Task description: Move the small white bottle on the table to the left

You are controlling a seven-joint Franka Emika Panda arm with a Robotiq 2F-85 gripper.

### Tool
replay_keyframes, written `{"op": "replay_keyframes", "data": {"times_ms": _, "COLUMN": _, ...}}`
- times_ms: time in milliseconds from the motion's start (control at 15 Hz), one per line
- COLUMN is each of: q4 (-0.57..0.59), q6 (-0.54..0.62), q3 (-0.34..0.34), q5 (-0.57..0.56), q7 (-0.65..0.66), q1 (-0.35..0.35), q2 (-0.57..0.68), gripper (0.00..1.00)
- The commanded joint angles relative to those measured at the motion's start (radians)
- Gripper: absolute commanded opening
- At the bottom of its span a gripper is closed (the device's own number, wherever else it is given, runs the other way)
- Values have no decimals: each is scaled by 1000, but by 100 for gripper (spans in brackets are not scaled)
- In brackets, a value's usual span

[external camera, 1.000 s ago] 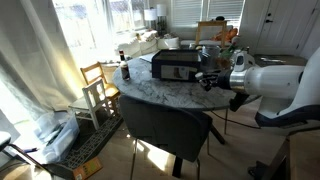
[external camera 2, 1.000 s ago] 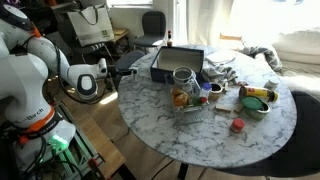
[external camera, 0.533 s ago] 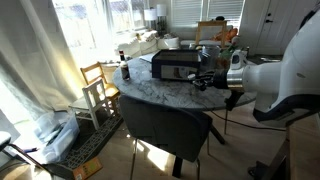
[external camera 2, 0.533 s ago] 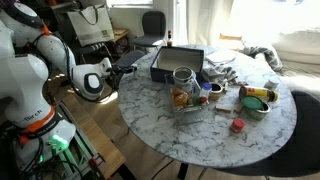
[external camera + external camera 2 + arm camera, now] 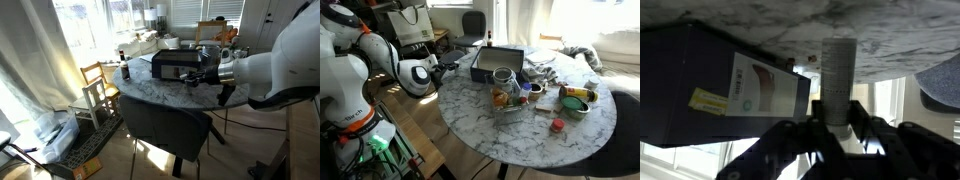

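Note:
The small white bottle (image 5: 838, 75) shows in the wrist view, which stands upside down. It is held just over the marble table (image 5: 890, 30) next to a black box (image 5: 710, 90). My gripper (image 5: 838, 112) has its two dark fingers pressed against both sides of the bottle's cap end, shut on it. In both exterior views the gripper (image 5: 203, 78) (image 5: 452, 68) reaches in level over the table's rim (image 5: 160, 92) (image 5: 520, 130) beside the black box (image 5: 175, 66) (image 5: 498, 62). The bottle itself shows small there at the fingers.
A glass jar (image 5: 503, 78), a metal bowl (image 5: 577, 100), a red lid (image 5: 557, 125) and small items stand mid-table. A dark bottle (image 5: 124, 70) stands at the table's far side. A dark chair (image 5: 165, 125) and a wooden chair (image 5: 98, 85) stand by the table.
The arm has swung in toward the table, carrying the gripper a short way level beside the black box.

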Motion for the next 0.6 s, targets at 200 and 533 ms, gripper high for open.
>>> {"op": "replay_keyframes", "data": {"times_ms": 200, "q4": 70, "q6": 9, "q3": -73, "q5": -96, "q7": 97, "q1": 23, "q2": 175, "gripper": 8}}
{"op": "replay_keyframes", "data": {"times_ms": 533, "q4": 118, "q6": 9, "q3": -95, "q5": -100, "q7": 120, "q1": 31, "q2": 266, "gripper": 8}}
